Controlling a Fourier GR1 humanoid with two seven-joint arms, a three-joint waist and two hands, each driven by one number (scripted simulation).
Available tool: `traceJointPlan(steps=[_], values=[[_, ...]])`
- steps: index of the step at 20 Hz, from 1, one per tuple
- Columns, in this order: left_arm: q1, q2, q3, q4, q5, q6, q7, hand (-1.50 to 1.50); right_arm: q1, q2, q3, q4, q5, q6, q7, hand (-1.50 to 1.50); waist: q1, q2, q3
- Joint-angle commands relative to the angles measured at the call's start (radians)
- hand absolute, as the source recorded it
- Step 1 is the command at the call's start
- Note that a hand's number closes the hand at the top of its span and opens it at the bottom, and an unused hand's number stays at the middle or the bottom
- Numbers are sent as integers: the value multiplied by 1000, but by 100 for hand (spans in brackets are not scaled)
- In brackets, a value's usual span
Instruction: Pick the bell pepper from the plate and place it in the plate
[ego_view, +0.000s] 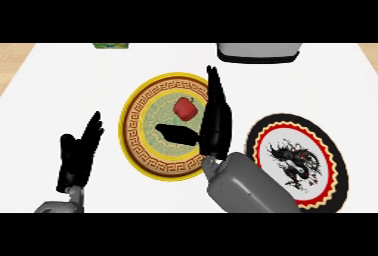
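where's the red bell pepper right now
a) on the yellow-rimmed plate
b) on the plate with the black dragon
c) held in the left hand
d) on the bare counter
a: the bell pepper lies on the yellow-rimmed plate, beside the straight fingers of the right hand, which is open and not closed on it.

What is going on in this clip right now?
The right hand reaches over the yellow-rimmed plate, fingers straight, thumb out toward the red bell pepper, which lies on that plate, not grasped. The dragon plate with the black rim sits to its right. The left hand rests open at lower left.
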Motion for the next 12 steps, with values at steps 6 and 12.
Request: traceJointPlan(steps=[6, 12], values=[[15, -28, -12, -34, -42, 11, 15, 0, 69, 3, 62, 52, -165, -163, -251, -150, 4, 1, 0], [10, -77, -17, 18, -67, 31, -24, 0, 62, 3, 83, 45, -53, -146, -85, -150, -8, -2, -1]])
